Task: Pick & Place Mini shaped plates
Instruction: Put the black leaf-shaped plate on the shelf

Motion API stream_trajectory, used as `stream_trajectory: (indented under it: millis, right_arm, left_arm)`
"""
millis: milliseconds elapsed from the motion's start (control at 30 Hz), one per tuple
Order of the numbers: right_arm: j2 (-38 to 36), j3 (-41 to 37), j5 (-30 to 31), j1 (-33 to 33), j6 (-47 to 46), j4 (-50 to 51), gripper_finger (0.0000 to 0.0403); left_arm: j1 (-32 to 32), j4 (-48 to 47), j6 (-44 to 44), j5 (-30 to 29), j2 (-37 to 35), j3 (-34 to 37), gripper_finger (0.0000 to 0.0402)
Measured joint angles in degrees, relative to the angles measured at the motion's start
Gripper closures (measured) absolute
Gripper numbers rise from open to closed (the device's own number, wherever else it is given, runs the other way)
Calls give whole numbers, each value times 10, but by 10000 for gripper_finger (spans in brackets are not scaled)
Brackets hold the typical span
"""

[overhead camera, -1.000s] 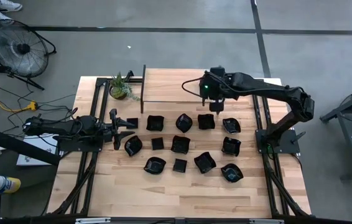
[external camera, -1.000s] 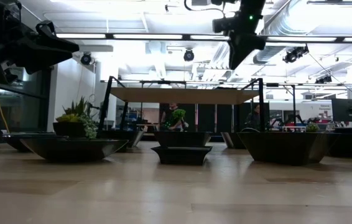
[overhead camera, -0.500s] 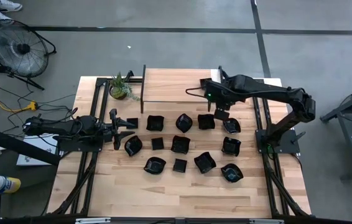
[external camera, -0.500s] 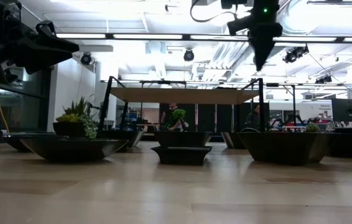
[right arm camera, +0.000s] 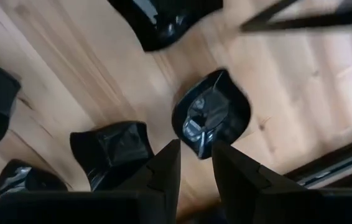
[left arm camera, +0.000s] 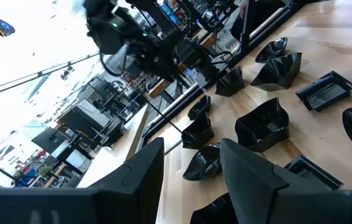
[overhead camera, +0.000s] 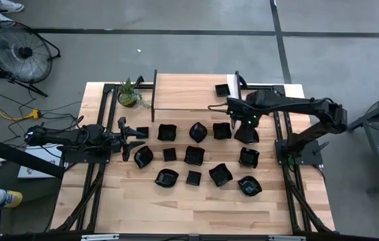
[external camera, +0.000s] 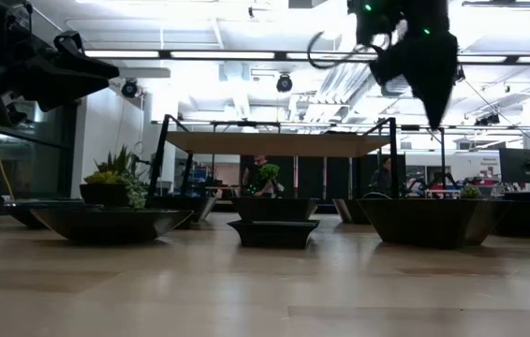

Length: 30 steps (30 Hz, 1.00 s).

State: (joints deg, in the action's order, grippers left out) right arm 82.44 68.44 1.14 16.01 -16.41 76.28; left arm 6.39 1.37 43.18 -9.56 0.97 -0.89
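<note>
From above, the right gripper [overhead camera: 249, 124] is hanging over the far right corner of the light wooden counter [overhead camera: 196, 207], right above the small glossy black rounded dish [overhead camera: 248, 136] at the right end of the back row. One small black square plate [overhead camera: 222, 89] is sitting alone on the raised board behind. The left gripper [overhead camera: 124, 138] is waiting at the left end of the rows, fingers partly open.

At counter level the right gripper is well above the dishes.

The left wrist camera is just showing its own fingers [left arm camera: 244, 174] apart, holding nothing.

The right wrist view is where I'm getting nervous: the fingers [right arm camera: 163, 171] are only narrowly apart, nothing between them, lined up near the dish's rim [right arm camera: 212, 115]. The wavy black dish [right arm camera: 109, 149] is sitting close beside it. If it drops slightly off, I'm guessing a finger is landing on the slick rim and skidding the dish, or bumping the neighbour.
</note>
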Motion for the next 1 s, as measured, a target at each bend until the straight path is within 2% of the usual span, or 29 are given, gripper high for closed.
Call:
stream_trajectory:
  millis: [300, 600, 833, 1000]
  right_arm:
    - [-84, -142, -12, 0, -114, -56, 315]
    - [-132, -238, -2, 0, -237, -112, 311]
    - [-132, -296, 1, 2, -307, -139, 267]
    - [-132, -315, 36, 2, -335, -139, 222]
  left_arm:
    - [0, 0, 0, 0, 0, 0, 247]
    - [0, 0, 0, 0, 0, 0, 247]
    - [0, 0, 0, 0, 0, 0, 247]
    - [0, 0, 0, 0, 0, 0, 247]
